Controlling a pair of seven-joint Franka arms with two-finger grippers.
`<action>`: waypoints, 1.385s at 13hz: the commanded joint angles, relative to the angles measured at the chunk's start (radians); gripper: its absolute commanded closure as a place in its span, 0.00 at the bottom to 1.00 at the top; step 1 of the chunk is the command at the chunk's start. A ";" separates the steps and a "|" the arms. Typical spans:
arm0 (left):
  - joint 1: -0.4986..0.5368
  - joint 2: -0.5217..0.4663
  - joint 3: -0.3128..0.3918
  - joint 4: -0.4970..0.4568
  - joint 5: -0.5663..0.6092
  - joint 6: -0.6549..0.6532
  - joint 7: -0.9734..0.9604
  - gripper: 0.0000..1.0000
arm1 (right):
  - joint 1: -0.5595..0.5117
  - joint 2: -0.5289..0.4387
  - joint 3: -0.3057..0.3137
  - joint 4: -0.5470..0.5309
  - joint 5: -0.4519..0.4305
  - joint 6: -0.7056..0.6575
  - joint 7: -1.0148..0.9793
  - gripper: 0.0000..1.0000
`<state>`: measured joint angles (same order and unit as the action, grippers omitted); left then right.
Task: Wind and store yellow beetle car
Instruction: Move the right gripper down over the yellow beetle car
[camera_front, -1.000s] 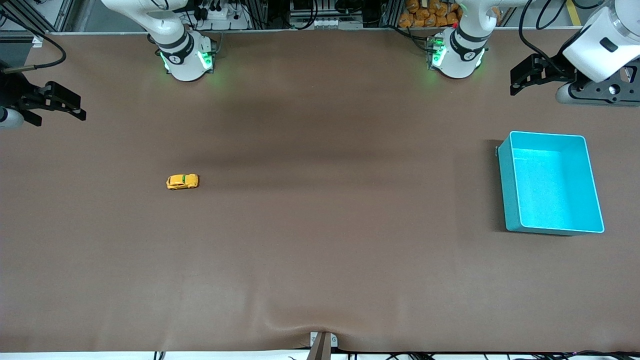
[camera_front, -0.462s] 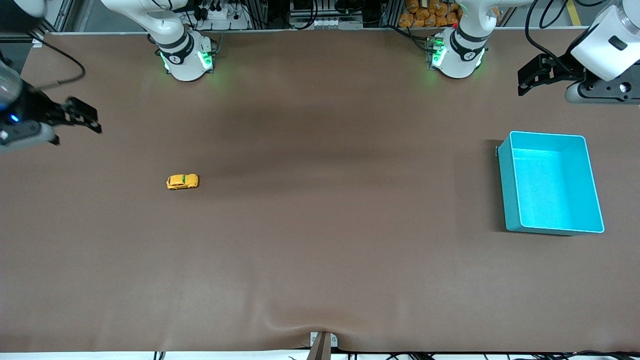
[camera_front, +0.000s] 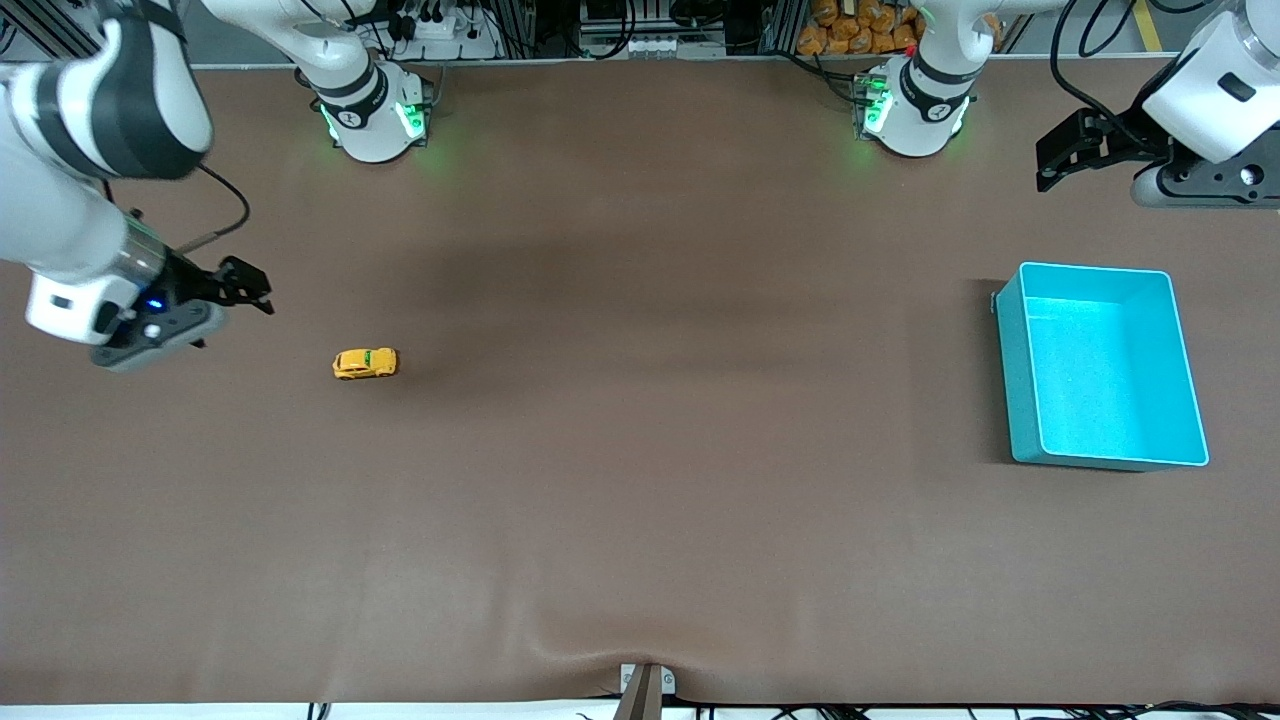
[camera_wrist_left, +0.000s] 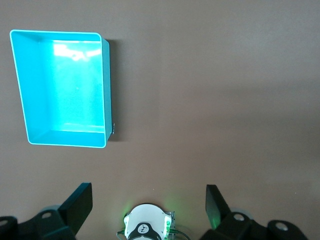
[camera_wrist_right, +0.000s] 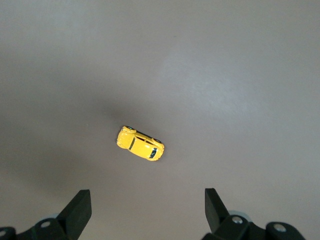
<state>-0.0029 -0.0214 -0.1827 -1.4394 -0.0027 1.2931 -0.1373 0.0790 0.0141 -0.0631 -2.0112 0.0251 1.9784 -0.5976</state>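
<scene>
The yellow beetle car (camera_front: 365, 363) sits on its wheels on the brown desk (camera_front: 640, 450), well apart from the teal bin (camera_front: 1012, 370), off toward the right arm's end. The right claw (camera_front: 245, 285) hangs in the air over bare desk near the car, not touching it. From the right wrist view its fingers (camera_wrist_right: 75, 210) are spread wide with nothing between them, and the car (camera_wrist_right: 139, 143) lies on the desk below them. The left claw (camera_front: 1065, 160) waits up over the desk at the bin's end, a little nearer the robot bases than the bin. Its fingers (camera_wrist_left: 80, 202) look wide apart and empty too, though only the tips show. The bin (camera_wrist_left: 105, 90) appears empty
</scene>
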 joint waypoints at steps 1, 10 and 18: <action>0.001 -0.005 -0.003 0.004 0.021 -0.012 -0.012 0.00 | -0.005 0.088 -0.003 -0.004 0.004 0.072 -0.224 0.00; 0.001 -0.003 -0.003 0.001 0.026 -0.012 -0.007 0.00 | 0.002 0.147 0.000 -0.234 0.006 0.399 -0.887 0.00; 0.000 -0.003 -0.006 0.001 0.026 -0.012 -0.015 0.00 | 0.001 0.155 0.052 -0.388 0.006 0.614 -0.915 0.02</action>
<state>-0.0014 -0.0211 -0.1827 -1.4427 -0.0012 1.2929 -0.1375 0.0792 0.1855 -0.0154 -2.3551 0.0244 2.5568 -1.4927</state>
